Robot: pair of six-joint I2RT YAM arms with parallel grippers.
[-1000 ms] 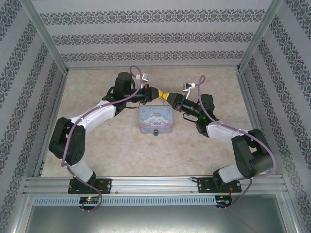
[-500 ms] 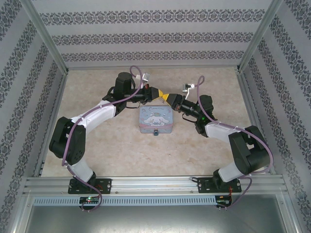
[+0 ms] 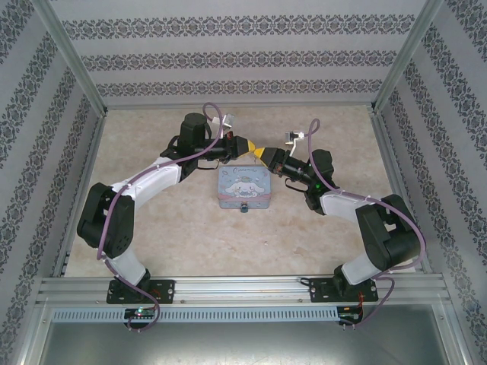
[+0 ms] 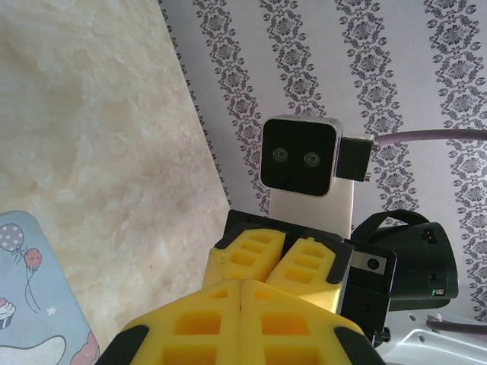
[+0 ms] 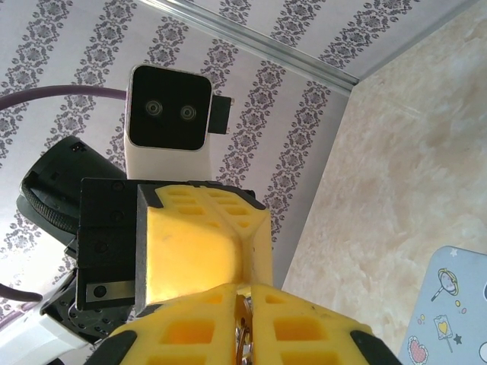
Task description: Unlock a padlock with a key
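Observation:
Above the far edge of the pastel blue tin (image 3: pixel 243 187), my left gripper (image 3: pixel 249 145) and right gripper (image 3: pixel 259 151) meet tip to tip. In the right wrist view my right gripper (image 5: pixel 245 293) is closing on a thin shiny metal piece, the key (image 5: pixel 245 334), which shows edge-on in the slit between the yellow pads. My left gripper (image 4: pixel 242 283) has its pads pressed flat together, and nothing shows in its seam. The padlock (image 3: pixel 244 208) is a tiny dark lump at the tin's near edge.
The tin's corner shows at the lower left (image 4: pixel 30 304) of the left wrist view and the lower right (image 5: pixel 449 312) of the right wrist view. Patterned walls (image 3: pixel 243 61) and metal posts (image 3: pixel 72 57) enclose the marble table (image 3: pixel 152 228). Both arms arch inward over the table's far half.
My right gripper has closed further, and its arm has swung inward slightly. The left arm, tin and padlock have not moved.

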